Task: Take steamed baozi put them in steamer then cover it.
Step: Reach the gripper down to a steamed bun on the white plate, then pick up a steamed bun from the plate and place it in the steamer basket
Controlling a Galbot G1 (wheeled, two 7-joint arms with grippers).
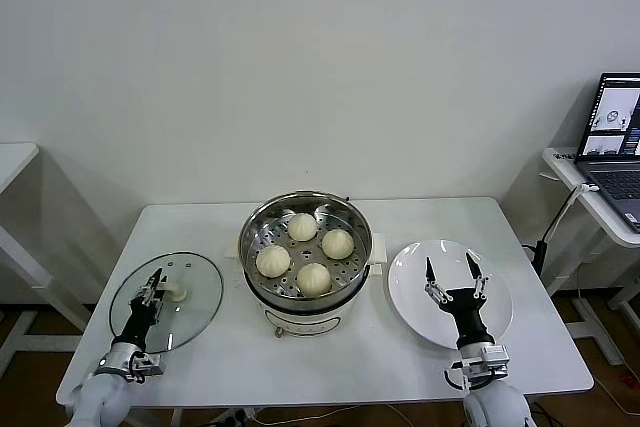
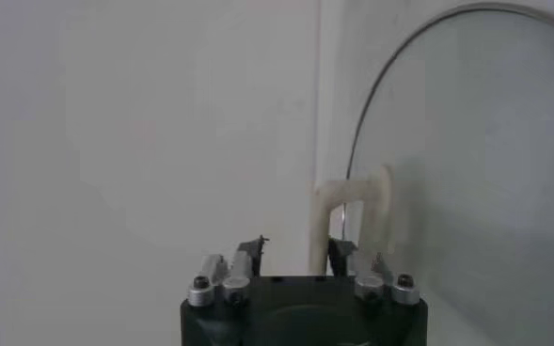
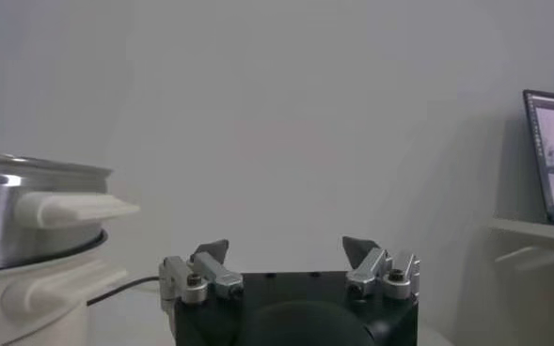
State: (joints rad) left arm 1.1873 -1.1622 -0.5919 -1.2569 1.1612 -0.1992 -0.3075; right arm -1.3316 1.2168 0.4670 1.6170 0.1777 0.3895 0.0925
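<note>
- Cover (image 1: 166,301), one: clear glass lid lying flat on the table (image 1: 330,357), left of the steamer; its cream handle (image 2: 354,212) stands between the closing fingers of the left gripper (image 1: 155,287).
- Left gripper: still closing about the handle, not yet shut on it.
- Right gripper (image 1: 452,274), one: jaws spread wide, holding nothing, hovering over the white plate (image 1: 497,292), which is bare.
- Steamer (image 1: 305,247), one: steel basket on a white pot base, mid-table, uncovered.
- Steamed baozi (image 1: 302,226), four: all already in the basket, apart from one another.
- Laptop (image 1: 618,127), one: on a side stand, far right.
- Risk: a shallow pinch on the smooth handle could let the lid tilt or slip on lifting.
- Risk: lowered off-centre, the lid's rim could catch the basket's edge and sit crooked.
</note>
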